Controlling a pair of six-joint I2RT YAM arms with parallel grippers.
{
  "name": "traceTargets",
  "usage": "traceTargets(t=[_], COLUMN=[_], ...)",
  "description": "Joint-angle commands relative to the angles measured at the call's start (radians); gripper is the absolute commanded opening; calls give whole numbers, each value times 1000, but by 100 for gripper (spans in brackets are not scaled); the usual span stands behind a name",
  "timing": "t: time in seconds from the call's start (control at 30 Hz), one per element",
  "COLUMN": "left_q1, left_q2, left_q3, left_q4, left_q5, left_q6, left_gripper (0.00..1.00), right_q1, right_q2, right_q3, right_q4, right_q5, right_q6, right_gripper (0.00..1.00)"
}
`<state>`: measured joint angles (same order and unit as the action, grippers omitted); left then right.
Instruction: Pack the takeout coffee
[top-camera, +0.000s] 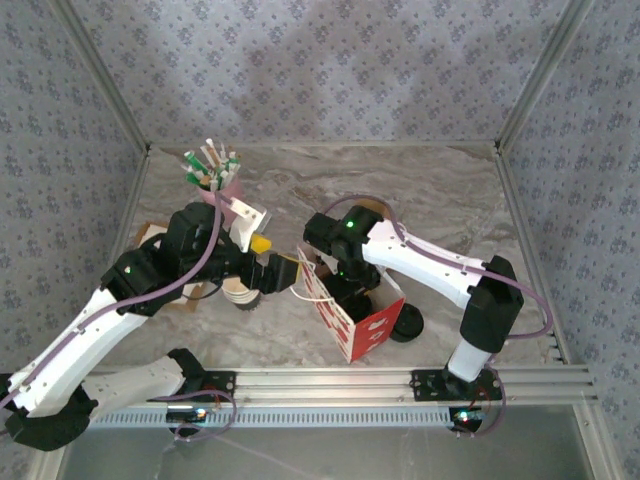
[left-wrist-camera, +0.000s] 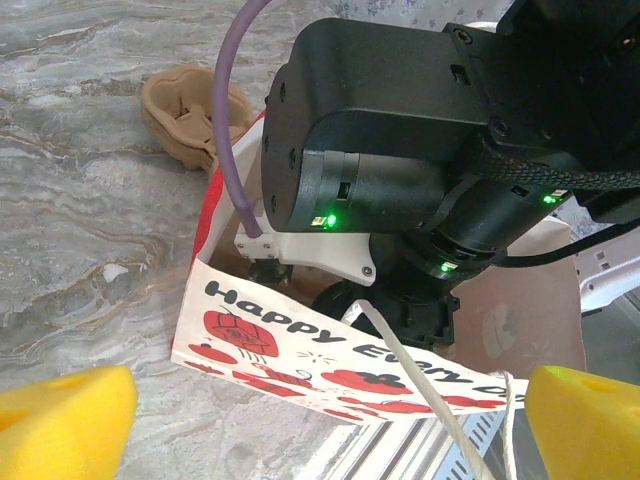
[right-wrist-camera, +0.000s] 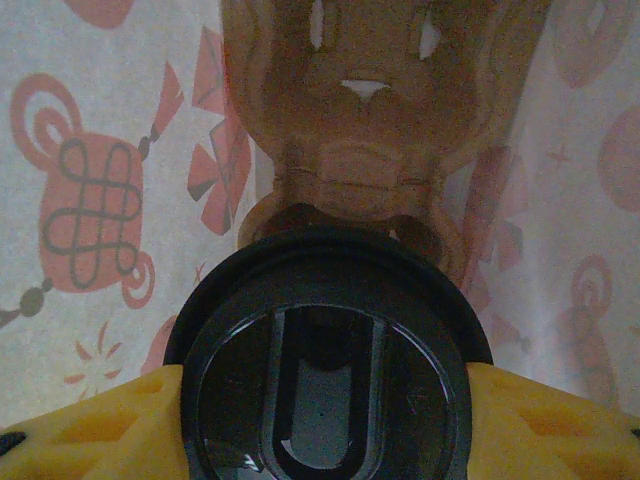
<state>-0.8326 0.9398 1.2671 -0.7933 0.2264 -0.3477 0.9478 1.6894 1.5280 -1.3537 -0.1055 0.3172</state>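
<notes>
Black-lidded takeout coffee (right-wrist-camera: 325, 370): clamped at the lid in right gripper (right-wrist-camera: 325, 425), inside red-and-white paper bag (right-wrist-camera: 120, 150); brown pulp carrier (right-wrist-camera: 365, 120) just beyond the lid. Left gripper (left-wrist-camera: 322, 420): jaws spread wide, empty, hovering beside the bag's printed rim.

The only writing I can make out is on the red-and-white paper bag (left-wrist-camera: 300, 345). Black, rounded lettering slants along its outer side panel and reads "Happy Every". After that come one or two more letters, which the white handle cord (left-wrist-camera: 420, 385) crosses, and I cannot tell what they are. From above, the print on that bag is too small to read.
</notes>
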Motion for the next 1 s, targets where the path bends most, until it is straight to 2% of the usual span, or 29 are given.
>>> traceTargets(t=[0.0,0.97], left_q1=[-6,-6], left_q2=[-1,4], left_q3=[45,44], left_q4=[-8,-7], left_q5=[-5,-7], left_q6=[21,19], left_gripper=[99,99], right_q1=[2,-18], right_q2=[4,13], right_q3=[-6,-51], right_q4=[-7,34], right_q5=[-14,-38], right_q6=[-3,-11], right_gripper=[62,62])
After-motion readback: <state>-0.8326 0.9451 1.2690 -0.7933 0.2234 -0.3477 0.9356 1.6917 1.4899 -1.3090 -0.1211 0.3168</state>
